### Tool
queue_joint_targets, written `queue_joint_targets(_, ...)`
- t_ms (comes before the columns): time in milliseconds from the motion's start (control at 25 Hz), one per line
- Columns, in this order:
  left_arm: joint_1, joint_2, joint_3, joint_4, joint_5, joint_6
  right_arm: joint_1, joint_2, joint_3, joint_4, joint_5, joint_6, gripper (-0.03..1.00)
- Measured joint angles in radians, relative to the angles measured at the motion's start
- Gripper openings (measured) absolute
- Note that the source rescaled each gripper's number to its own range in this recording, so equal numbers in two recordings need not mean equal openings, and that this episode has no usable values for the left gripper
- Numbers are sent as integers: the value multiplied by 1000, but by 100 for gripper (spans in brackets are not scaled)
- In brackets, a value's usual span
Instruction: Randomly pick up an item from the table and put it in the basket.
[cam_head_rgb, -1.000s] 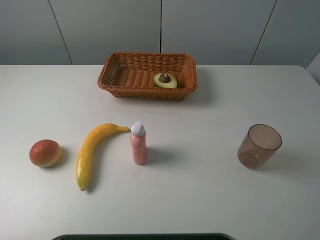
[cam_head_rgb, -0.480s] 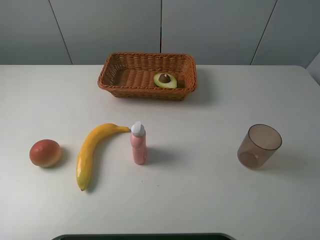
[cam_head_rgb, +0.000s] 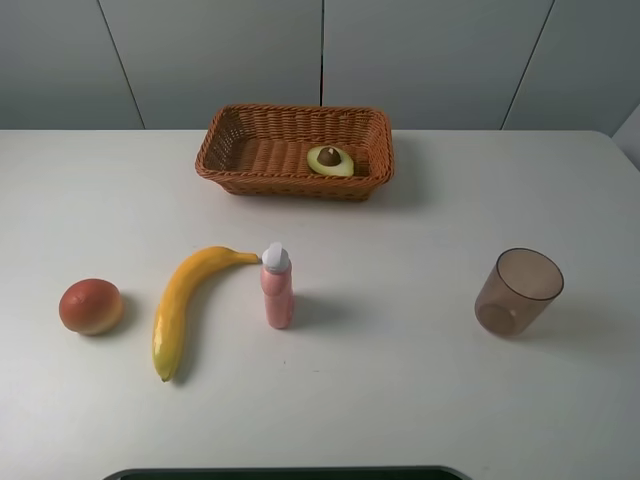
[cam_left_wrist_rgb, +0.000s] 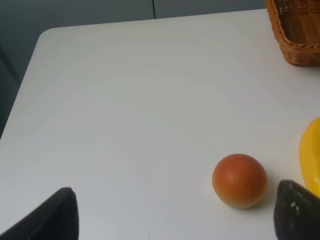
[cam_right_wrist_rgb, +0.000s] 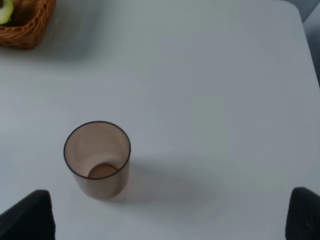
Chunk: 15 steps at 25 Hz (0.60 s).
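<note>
Nearest, a smooth curved yellow banana (cam_head_rgb: 185, 305), a matte orange-red fruit (cam_head_rgb: 90, 306), an upright pink bottle (cam_head_rgb: 277, 287) and a translucent brown cup (cam_head_rgb: 518, 291) stand on the flat white table (cam_head_rgb: 400, 400). Both grippers (cam_left_wrist_rgb: 175, 212) (cam_right_wrist_rgb: 170, 215) hang spread wide, empty. Farthest, upper centre, the halved avocado (cam_head_rgb: 330, 160) lies in the woven wicker basket (cam_head_rgb: 240, 140), well apart from either gripper.

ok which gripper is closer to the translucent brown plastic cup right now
Right. The right gripper hangs over the table near the translucent brown plastic cup, which stands just ahead of its spread fingertips. The left gripper is on the far side, by the round orange-red fruit.
</note>
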Motion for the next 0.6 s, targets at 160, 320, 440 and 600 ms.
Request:
queue_joint_targets(160, 0, 0, 0, 0, 0, 0, 0, -100, 51, 12, -13, 5, 100)
queue_joint_targets(320, 0, 0, 0, 0, 0, 0, 0, -162, 76, 26, -20, 6, 100)
queue_joint_targets(440, 0, 0, 0, 0, 0, 0, 13, -187, 94, 28, -20, 6, 100)
queue_joint_targets(600, 0, 0, 0, 0, 0, 0, 43, -217, 109, 25, -28, 10, 100)
